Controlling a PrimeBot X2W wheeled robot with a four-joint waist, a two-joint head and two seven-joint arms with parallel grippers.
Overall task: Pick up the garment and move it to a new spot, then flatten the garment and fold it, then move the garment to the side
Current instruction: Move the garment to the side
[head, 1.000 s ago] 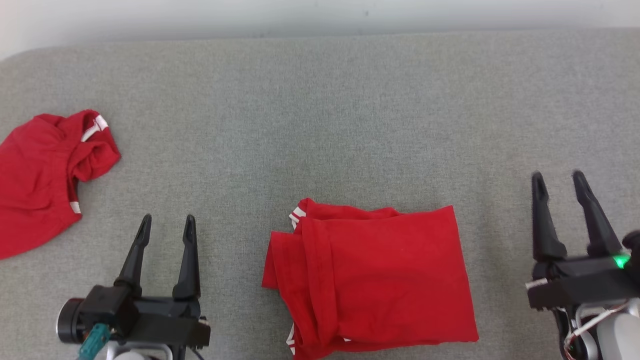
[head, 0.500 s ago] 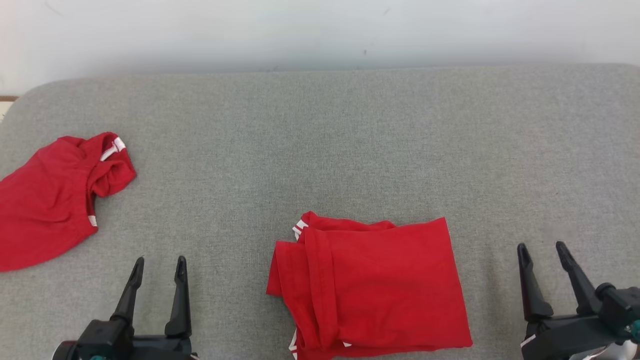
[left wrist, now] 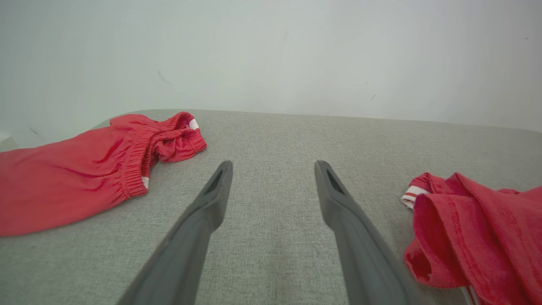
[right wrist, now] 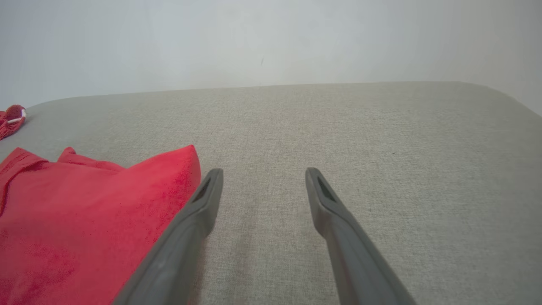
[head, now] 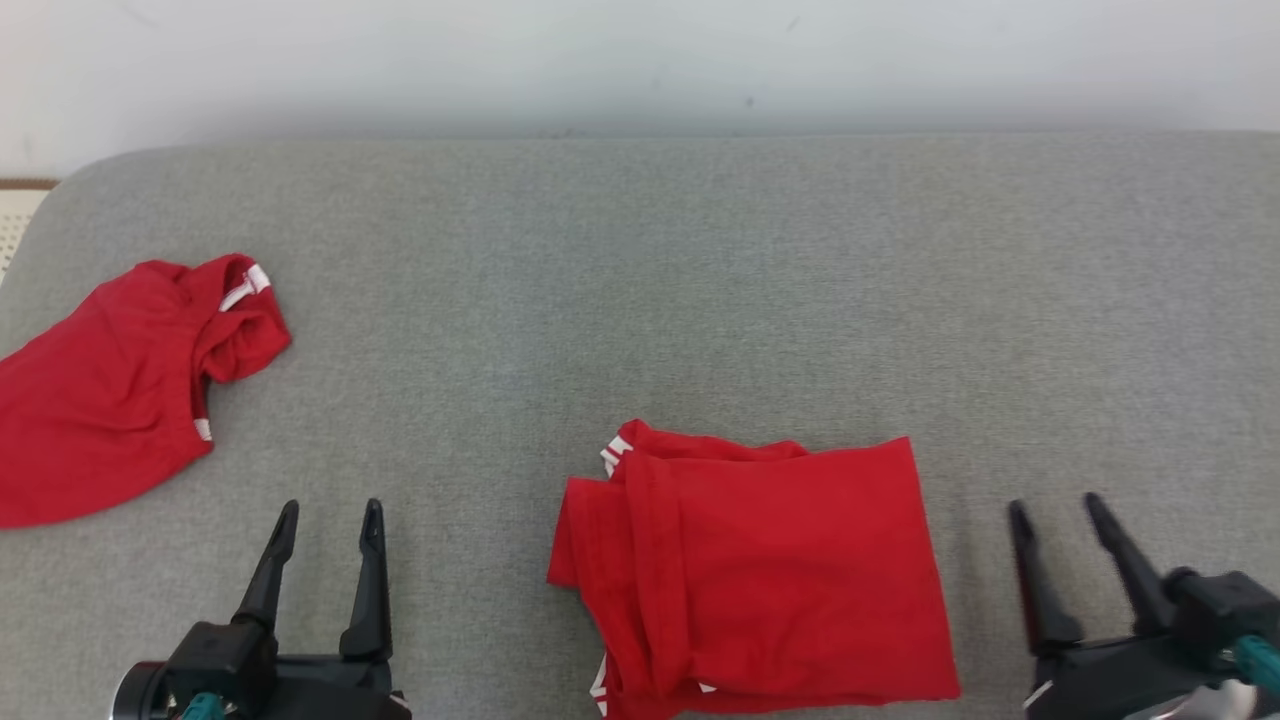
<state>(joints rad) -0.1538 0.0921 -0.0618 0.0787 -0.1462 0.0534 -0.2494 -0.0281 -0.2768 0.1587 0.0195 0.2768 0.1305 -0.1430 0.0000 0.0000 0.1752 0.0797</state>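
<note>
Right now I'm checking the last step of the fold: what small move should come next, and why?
Probably ease the right gripper toward the folded red garment and grip its right edge. It lies in the middle of the grey cushion, not yet moved aside; the left gripper and the right one flank it, open and empty.

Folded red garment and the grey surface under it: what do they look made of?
Garment: soft matte knit, probably cotton or polyester; limp folds, slightly fuzzy nap. Surface: grey woven upholstery fabric, matte; fine heathered weave, rounded padded edge.
</note>
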